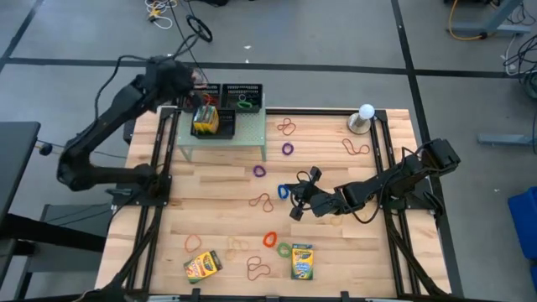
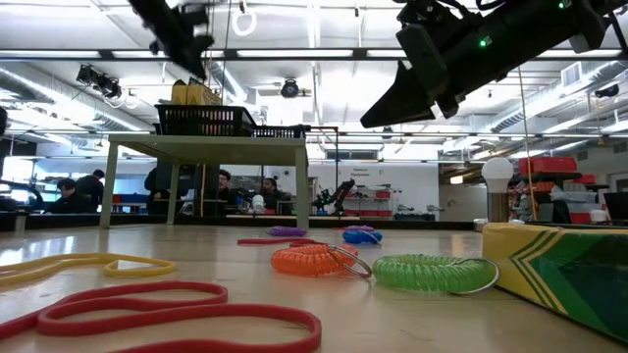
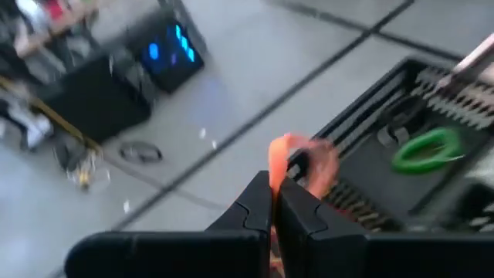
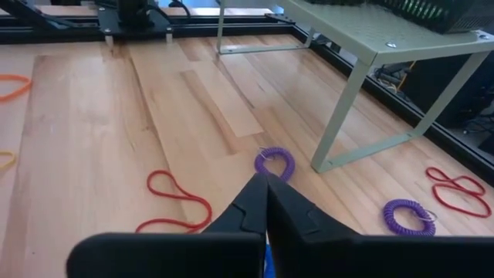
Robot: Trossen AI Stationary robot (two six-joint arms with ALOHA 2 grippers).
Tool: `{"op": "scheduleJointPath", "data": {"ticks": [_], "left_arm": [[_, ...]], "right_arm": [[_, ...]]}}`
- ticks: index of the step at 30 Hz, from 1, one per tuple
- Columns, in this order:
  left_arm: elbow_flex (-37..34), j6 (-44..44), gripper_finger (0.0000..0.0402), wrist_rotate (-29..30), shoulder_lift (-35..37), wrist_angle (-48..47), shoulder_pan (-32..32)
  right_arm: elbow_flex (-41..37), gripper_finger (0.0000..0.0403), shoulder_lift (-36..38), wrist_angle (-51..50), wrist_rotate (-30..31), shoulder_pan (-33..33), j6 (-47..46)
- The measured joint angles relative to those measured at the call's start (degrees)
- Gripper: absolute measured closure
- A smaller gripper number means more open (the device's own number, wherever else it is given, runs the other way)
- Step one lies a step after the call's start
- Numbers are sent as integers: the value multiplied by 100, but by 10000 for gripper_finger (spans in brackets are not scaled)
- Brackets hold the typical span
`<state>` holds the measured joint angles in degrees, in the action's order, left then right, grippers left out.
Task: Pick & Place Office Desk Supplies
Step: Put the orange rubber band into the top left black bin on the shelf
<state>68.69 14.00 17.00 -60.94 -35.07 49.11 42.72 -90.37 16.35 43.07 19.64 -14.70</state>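
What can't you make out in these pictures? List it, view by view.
- Left wrist view: blur; the left tool is shut on an orange piece, band or coil unclear.
- Right wrist view: the shut right tool hides all but a blue sliver; gripped or not, unclear.
- Low view: the edge cuts off the crayon box.

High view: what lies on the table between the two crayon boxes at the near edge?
In the high view, one red rubber band lies on the wood between the tilted crayon box and the upright one. An orange coil and a green coil also lie in that stretch.
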Motion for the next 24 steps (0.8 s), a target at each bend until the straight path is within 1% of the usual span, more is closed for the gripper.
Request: {"op": "scheduleJointPath", "data": {"ticks": [2, 5, 8, 14, 19, 21, 24], "left_arm": [[6, -6, 393, -251, -260, -52, 392], [2, -23, 393, -508, -584, -4, 775], [5, -52, 393, -727, -746, 14, 988], [4, -65, 392, -1247, -868, -341, 1191], [4, 4, 387, -1304, -873, -592, 1309], [4, 45, 376, -1302, -873, -713, 1348], [4, 170, 348, -1280, -873, -900, 1375]], "right_arm": [[0, 399, 0, 10, 0, 0, -4], [0, 394, 0, 14, 1, 0, -4], [0, 394, 0, 14, 1, 0, -4], [0, 398, 0, 14, 2, 0, -4], [0, 395, 0, 14, 2, 0, -4], [0, 395, 0, 17, 2, 0, -4], [0, 395, 0, 75, 2, 0, -5]]}}
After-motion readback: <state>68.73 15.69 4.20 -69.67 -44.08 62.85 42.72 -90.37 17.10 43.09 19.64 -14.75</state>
